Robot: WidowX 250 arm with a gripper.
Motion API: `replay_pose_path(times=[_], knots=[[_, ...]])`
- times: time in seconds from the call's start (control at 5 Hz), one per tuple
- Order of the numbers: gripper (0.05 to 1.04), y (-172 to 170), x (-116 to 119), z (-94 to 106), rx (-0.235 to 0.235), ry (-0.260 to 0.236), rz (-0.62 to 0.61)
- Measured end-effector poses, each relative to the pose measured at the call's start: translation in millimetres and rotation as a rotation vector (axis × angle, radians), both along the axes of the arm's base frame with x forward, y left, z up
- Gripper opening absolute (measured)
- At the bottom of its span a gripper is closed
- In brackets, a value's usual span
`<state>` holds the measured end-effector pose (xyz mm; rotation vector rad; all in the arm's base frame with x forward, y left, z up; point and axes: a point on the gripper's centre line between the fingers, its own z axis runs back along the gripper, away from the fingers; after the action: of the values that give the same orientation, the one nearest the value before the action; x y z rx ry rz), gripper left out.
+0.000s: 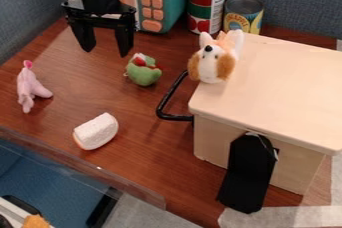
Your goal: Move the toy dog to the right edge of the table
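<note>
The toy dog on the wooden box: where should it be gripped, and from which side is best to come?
I would grip the toy dog around its rounded white-and-brown front part, with the tool coming down from above. That part bulges up from the top of the wooden box, which blocks any approach from below, while its brown flanks look free for a sideways pinch.
</note>
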<state>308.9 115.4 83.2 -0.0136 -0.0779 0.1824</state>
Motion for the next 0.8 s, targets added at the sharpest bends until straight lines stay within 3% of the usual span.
replay_pose_path(times=[0.2, 0.4, 0.6, 0.8], knots=[[1.001, -2.7, 0.1, -9.1, -0.01, 0.026, -0.014], [1.001, -48.9, 21.0, -1.8, -0.015, -0.007, -0.217], [1.001, -83.0, 31.8, 18.6, -0.062, -0.039, -0.35], [1.001, -108.7, 44.5, 56.4, -0.045, -0.109, -0.45]])
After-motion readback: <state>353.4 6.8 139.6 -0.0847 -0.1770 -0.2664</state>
